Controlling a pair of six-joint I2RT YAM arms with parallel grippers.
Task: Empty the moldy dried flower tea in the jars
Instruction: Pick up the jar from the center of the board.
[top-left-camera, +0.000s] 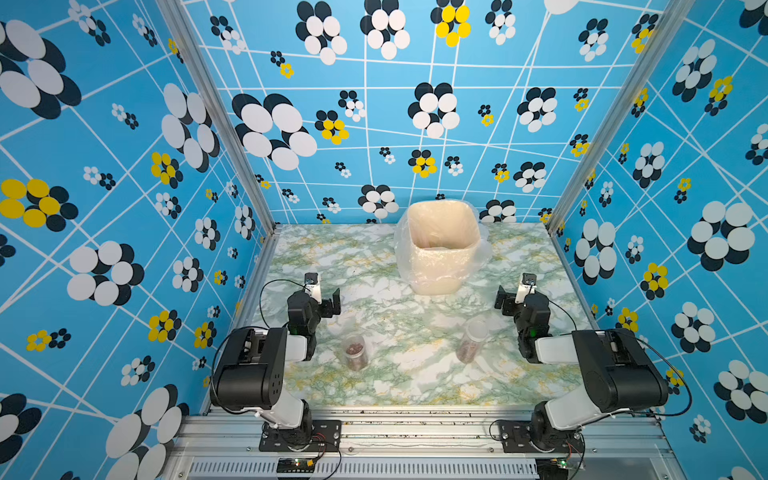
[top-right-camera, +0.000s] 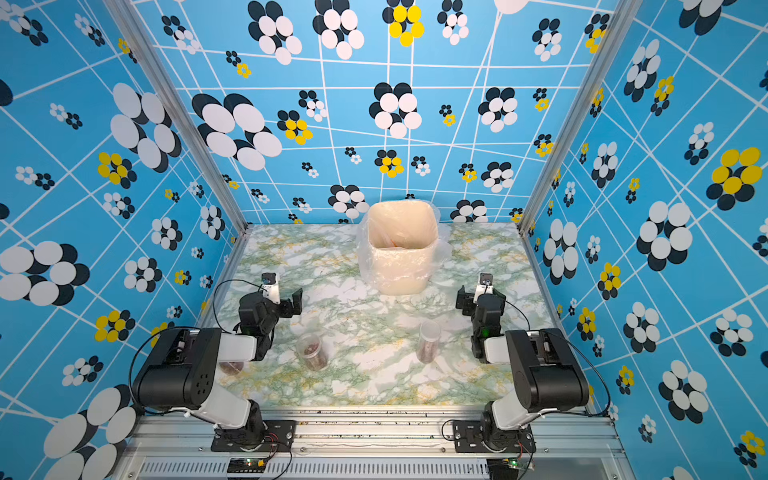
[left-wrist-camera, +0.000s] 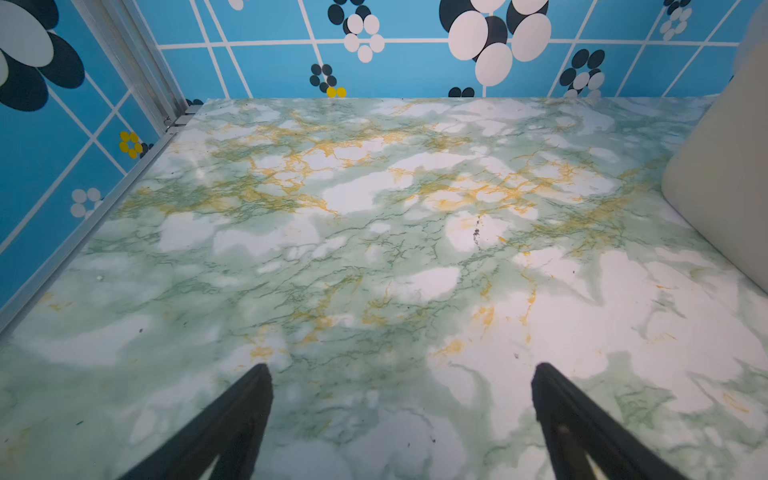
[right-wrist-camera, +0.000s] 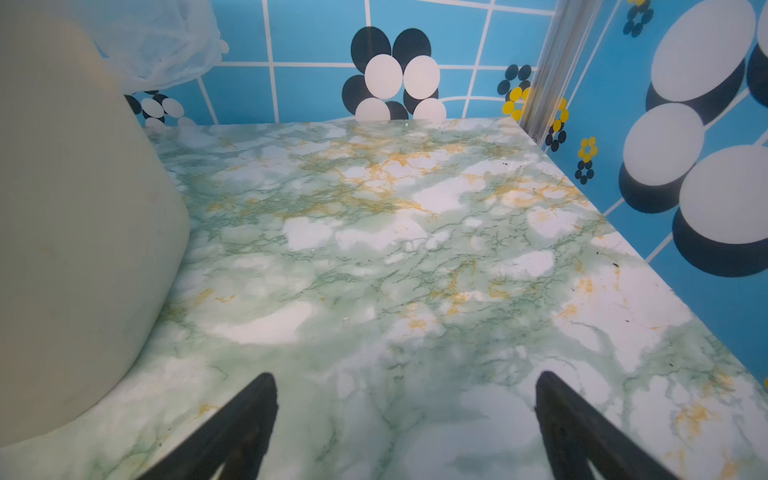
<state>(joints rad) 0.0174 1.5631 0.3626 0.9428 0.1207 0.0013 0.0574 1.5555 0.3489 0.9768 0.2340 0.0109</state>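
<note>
Three jars, one partly hidden by the left arm, held tea (top-right-camera: 312, 347) on the near counter (top-left-camera: 399, 316); left end effector (top-left-camera: 324, 291) and right end effector (top-left-camera: 514, 291) hung spread, empty. Step one seemed pending, needing a nearward reach and grasp.

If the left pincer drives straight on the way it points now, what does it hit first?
Probably the bare tabletop, then the blue back wall: nothing stands between the open left pincer and them. The bin sits off to its right and looks clear of that line, though depth is unclear.
</note>
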